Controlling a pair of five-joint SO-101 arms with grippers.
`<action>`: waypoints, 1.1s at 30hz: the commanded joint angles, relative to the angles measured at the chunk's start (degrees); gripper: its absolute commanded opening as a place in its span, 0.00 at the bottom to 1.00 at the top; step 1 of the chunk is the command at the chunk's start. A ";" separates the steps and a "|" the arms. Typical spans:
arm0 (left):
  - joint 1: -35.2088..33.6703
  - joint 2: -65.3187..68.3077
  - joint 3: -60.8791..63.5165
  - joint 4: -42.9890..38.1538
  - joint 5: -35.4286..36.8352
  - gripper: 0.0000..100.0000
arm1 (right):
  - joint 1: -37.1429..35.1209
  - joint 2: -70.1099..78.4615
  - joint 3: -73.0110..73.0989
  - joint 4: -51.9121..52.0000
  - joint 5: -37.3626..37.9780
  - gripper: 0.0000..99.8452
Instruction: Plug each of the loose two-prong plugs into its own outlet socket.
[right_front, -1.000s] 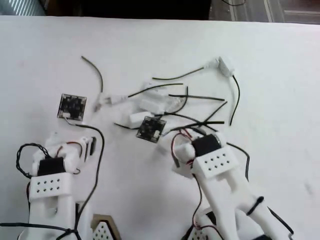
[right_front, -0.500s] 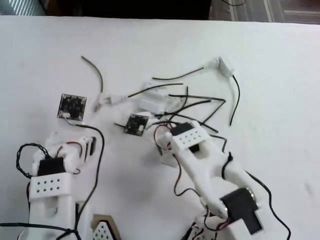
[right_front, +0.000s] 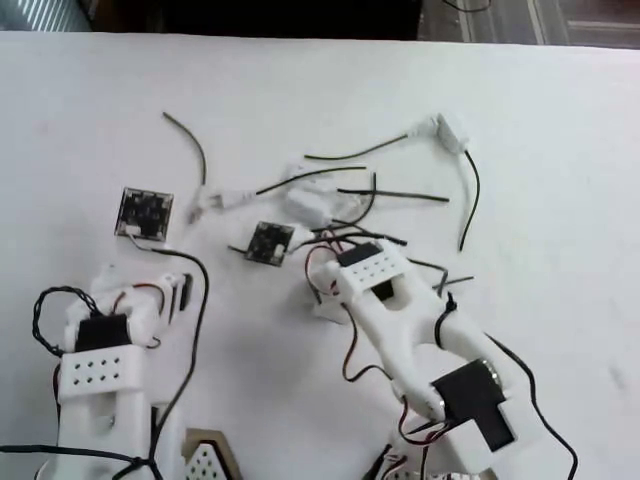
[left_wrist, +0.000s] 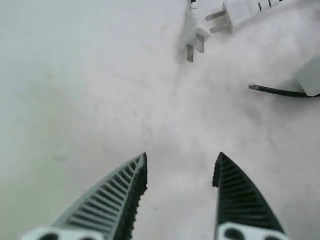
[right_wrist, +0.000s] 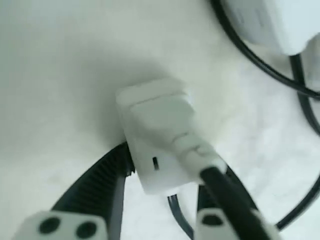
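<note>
The right gripper (right_wrist: 165, 172) pinches a white socket block (right_wrist: 150, 125) between its ribbed fingers (right_wrist: 107, 175), low against the table (right_wrist: 55, 75). A white plug (right_wrist: 172, 117) sits in the block's face, and its black cord (right_wrist: 225, 192) runs back across the far finger. In the high view the right arm (right_front: 410, 320) stretches forward from the near edge with its wrist bent down. Its gripper is at the near side of a tangle of black cords (right_front: 390, 195), close to a dark square block (right_front: 268, 243). The left gripper (left_wrist: 180, 165) is spread apart over bare table, holding nothing. Ahead of it lies a loose two-prong plug (left_wrist: 192, 40), with a second loose plug (left_wrist: 230, 10) just beside it. The left arm (right_front: 95, 365) sits folded at the near left, near another dark square block (right_front: 147, 212). A further white plug (right_front: 445, 128) lies well apart at the far right.
</note>
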 joint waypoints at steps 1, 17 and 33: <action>-0.13 -1.01 -0.09 -1.05 -0.62 0.22 | -0.22 -4.35 -1.76 -1.98 -0.53 0.02; -0.04 -0.92 -0.09 -1.05 -0.70 0.22 | 6.64 -34.33 -3.25 15.52 -5.89 0.02; -0.04 -0.92 -0.09 -1.05 -0.70 0.22 | 31.52 -25.54 -16.26 9.63 1.67 0.02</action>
